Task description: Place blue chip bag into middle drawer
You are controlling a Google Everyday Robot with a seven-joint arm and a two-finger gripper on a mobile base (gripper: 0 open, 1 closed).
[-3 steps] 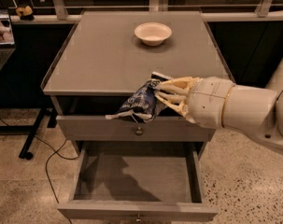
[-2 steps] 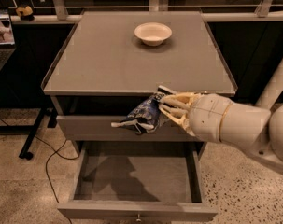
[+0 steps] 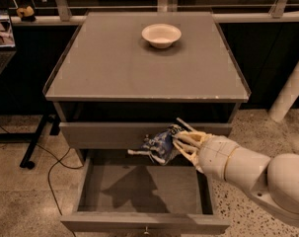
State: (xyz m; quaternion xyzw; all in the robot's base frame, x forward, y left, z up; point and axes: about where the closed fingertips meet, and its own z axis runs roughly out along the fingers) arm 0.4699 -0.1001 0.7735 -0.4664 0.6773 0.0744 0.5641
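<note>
The gripper hangs in front of the cabinet, level with the uppermost drawer front, reaching in from the right. Its jaws pinch the right end of the blue chip bag, which dangles free to the left, crumpled, with a thin tail sticking out sideways. The bag is in the air above the rear part of the middle drawer, which is pulled well out and shows a plain grey floor. A white bowl sits far back on the tabletop, out of the way.

The step in hand looks like the lowering into the drawer. To do it well, the gripper should come forward, away from the upper drawer front, and a little left, so the bag hangs over the middle of the drawer floor rather than its back edge. Then go down until the bag nearly rests on the floor before letting go; light foil dropped from height may flutter or catch on the wall. The wrist must stay clear of the drawer's right side.
</note>
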